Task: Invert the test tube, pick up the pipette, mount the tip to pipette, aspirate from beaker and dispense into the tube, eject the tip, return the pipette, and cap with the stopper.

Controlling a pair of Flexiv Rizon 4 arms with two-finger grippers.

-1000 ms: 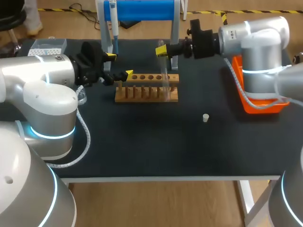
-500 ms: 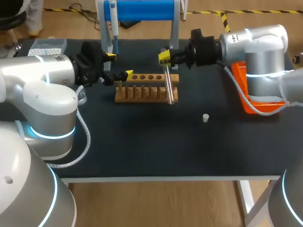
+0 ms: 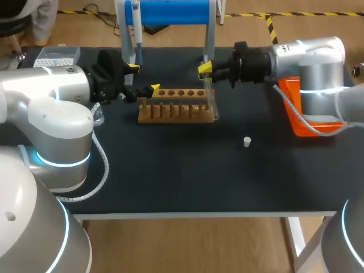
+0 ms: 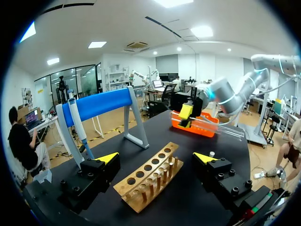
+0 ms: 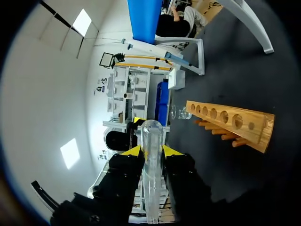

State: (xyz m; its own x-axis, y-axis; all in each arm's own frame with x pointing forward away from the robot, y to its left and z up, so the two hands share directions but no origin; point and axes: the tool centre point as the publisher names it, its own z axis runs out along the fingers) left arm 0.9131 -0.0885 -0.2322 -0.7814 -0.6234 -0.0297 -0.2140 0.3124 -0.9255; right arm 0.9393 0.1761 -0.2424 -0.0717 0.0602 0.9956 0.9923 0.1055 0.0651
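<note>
Right gripper (image 3: 206, 69) clamps tube (image 3: 211, 98) between both fingers. It has slid a little, from over rack's right part to rack's right end, tube now hanging round end down. Inversion looks near done. Left gripper (image 3: 143, 78) at rack's left end, fingers wide, empty.

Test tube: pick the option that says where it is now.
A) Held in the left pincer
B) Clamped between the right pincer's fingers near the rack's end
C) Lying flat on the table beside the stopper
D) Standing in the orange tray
B: the test tube is gripped from both sides by the right pincer near the end of the wooden rack, while the left pincer is open and empty.
</note>
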